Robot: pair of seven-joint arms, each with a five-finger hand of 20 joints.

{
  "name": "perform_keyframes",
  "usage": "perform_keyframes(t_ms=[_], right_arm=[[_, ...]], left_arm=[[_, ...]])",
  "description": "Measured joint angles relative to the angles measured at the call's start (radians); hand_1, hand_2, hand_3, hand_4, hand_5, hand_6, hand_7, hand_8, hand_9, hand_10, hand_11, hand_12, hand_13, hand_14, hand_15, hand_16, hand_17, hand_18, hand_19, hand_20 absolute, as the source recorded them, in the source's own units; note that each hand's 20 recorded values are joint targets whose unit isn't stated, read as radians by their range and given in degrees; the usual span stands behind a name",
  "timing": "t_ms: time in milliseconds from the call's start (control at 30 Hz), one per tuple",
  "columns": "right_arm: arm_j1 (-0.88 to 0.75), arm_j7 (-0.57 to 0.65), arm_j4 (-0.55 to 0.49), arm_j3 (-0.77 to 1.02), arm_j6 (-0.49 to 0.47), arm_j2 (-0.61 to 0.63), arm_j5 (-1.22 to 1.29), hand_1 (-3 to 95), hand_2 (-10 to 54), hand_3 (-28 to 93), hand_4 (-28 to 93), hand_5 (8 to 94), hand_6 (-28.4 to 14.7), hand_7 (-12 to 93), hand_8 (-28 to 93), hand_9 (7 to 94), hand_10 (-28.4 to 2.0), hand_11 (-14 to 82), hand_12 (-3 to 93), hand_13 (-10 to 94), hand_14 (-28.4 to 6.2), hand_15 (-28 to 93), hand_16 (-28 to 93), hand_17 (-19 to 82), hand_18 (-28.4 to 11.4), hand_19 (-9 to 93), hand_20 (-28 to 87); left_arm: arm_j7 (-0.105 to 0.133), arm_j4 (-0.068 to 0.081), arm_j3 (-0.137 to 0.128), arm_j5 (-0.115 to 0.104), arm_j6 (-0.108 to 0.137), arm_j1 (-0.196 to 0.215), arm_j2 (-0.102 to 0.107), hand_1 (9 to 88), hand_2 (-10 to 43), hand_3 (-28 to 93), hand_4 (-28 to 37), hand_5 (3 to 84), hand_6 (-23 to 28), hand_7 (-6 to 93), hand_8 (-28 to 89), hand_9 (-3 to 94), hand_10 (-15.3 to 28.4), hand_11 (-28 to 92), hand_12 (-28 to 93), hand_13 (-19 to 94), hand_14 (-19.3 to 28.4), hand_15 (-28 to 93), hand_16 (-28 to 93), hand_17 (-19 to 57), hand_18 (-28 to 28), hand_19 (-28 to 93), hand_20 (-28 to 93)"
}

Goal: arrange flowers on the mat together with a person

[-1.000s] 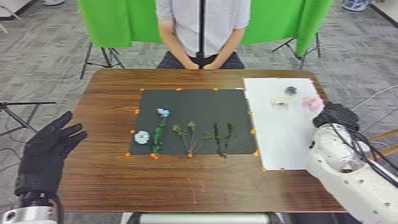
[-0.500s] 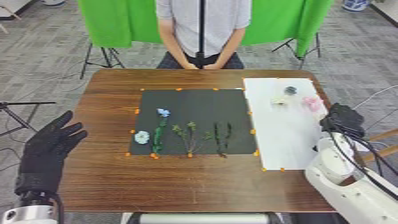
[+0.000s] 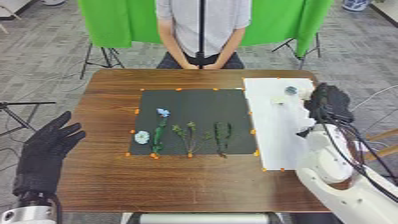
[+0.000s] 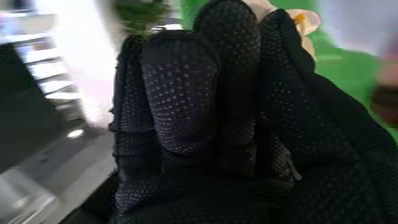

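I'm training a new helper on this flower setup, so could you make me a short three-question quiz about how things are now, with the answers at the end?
1. Multiple choice: which is nearer the white sheet?
A) the left robot hand
B) the right robot hand
2. True or false: a blue flower with a green stem lies on the dark mat.
3. Fill the gap: in the head view, the pale blue flower lies toward the near ____ corner of the mat.

Key: 1. B. 2. True. 3. left.
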Motion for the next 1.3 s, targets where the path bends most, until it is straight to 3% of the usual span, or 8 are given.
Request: perform_keyframes(t_ms=[300,500,800,1033,1300], right_arm=[[0.308,-0.155,-0.054,-0.304,-0.022,-0.067,0.094,60.7,-9.5,64,-28,85.8,1.2,17,4,92.6,-5.5,19.2,39.0,83,-4.0,58,20,39,-15.9,91,-14],[0.438,-0.197,-0.026,-0.420,-0.123,-0.182,0.102,60.2,-9.5,64,-28,85.2,1.2,18,4,91.8,-5.6,19.5,39.1,82,-4.0,59,20,38,-15.8,90,-13],[0.517,-0.245,0.084,-0.555,-0.216,-0.312,0.132,59.4,-9.5,65,-28,84.3,1.7,18,4,91.1,-5.8,20.3,38.9,81,-4.0,60,20,37,-15.6,90,-12],[0.515,-0.250,0.168,-0.602,-0.265,-0.369,0.137,59.1,-9.5,65,-28,83.8,1.8,19,3,90.4,-5.8,20.7,38.8,80,-4.1,60,20,37,-15.3,89,-12],[0.510,-0.246,0.191,-0.637,-0.322,-0.387,0.141,57.9,-9.5,65,-28,81.5,2.2,18,2,89.5,-6.0,21.0,38.3,80,-4.4,60,20,36,-15.5,88,-10]], left_arm=[[0.000,-0.002,-0.001,0.000,0.000,0.000,0.003,21.8,5.9,80,-28.3,38.4,9.1,14.5,-10,35.1,20.0,29,9,24,26.5,58,-12,-9.5,21.2,52,10],[-0.003,-0.001,0.000,0.001,-0.001,-0.006,0.005,21.8,5.9,80,-28.3,38.4,9.0,14.5,-10,35.1,20.1,29,9,24,26.5,58,-12,-9.5,21.3,52,10],[-0.032,0.003,0.000,0.011,-0.012,-0.031,0.006,21.9,6.0,80,-28.3,38.4,9.1,14.6,-10,35.1,20.0,29,9,24,26.5,58,-12,-9.5,21.3,52,10],[-0.056,0.016,0.008,0.018,-0.032,-0.063,0.006,21.9,6.1,80,-28.3,38.4,9.0,14.6,-10,35.1,20.0,29,9,24,26.5,58,-12,-9.6,21.4,52,10],[-0.079,0.021,0.008,0.025,-0.046,-0.084,0.006,22.0,6.1,80,-28.3,38.5,9.1,14.7,-10,35.1,19.9,29,9,24,26.4,58,-12,-9.6,21.3,52,10]])
